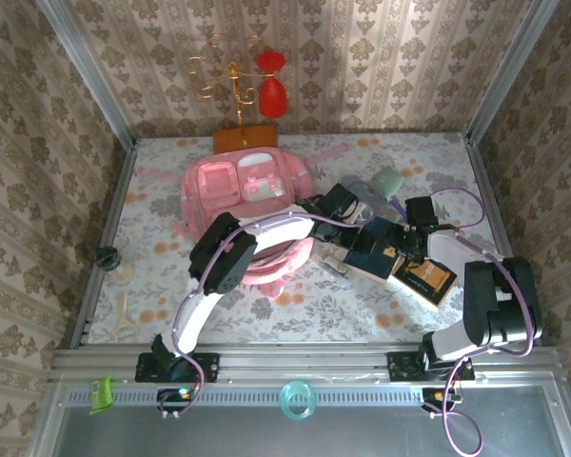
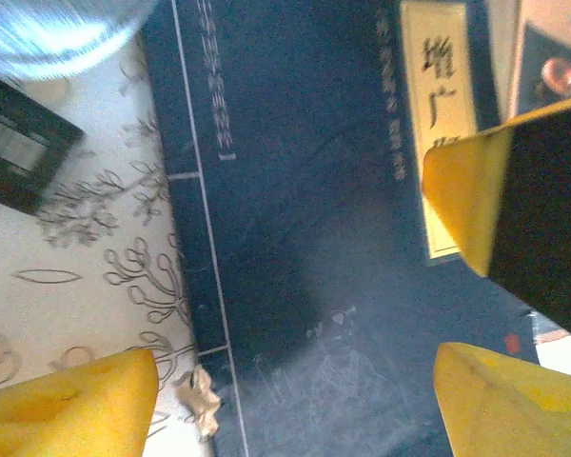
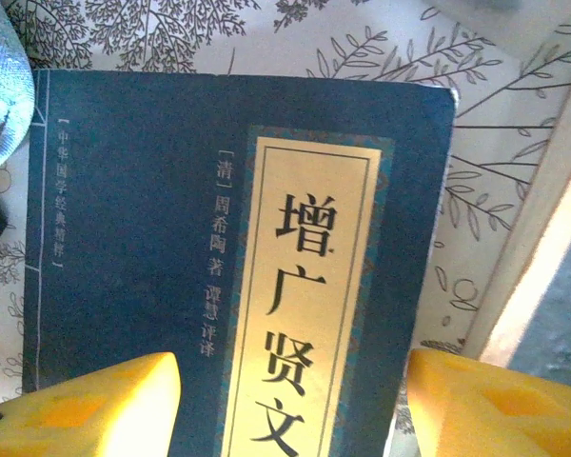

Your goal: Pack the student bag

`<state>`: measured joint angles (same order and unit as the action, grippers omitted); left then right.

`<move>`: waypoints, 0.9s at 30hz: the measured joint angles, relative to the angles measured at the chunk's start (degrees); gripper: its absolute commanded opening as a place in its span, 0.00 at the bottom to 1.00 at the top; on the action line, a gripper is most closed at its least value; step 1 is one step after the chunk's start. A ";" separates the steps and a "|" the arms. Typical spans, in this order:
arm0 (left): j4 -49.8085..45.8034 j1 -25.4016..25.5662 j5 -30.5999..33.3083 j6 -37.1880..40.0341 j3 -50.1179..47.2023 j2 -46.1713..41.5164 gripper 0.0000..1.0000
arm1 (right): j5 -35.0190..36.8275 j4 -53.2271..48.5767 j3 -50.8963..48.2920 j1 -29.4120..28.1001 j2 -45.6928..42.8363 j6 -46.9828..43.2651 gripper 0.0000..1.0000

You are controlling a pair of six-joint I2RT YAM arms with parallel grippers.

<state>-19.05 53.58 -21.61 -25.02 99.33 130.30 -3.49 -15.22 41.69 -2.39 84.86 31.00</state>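
Observation:
The pink student bag [image 1: 236, 190] lies at the back left of the table with its white-trimmed front pockets facing up; my left arm crosses over its near side. To its right lies a dark blue book [image 1: 373, 249] [image 2: 305, 238] [image 3: 171, 238] with a yellow title label [image 3: 309, 286]. My left gripper [image 1: 362, 227] [image 2: 295, 400] hovers open over the book's cover, one fingertip over the tablecloth. My right gripper [image 1: 411, 246] [image 3: 295, 405] is also open, straddling the label from the other side, and one of its fingers [image 2: 523, 209] reaches into the left wrist view.
A second, black-covered book [image 1: 426, 278] lies just right of the blue one. A clear bottle with a teal cap [image 1: 383, 183] [image 2: 57, 29] lies behind the books. A stand with red ornaments [image 1: 257, 81] is at the back. Small items [image 1: 108, 255] sit at the left edge.

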 measured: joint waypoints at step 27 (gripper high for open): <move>9.75 0.22 1.73 -8.07 -8.37 -2.99 0.70 | -4.33 2.34 -1.42 -1.18 -0.98 2.43 0.53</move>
<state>-9.30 53.80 -19.88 -33.08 90.96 127.31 -7.81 -12.88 40.27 -3.57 83.88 33.43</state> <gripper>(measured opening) 0.704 0.539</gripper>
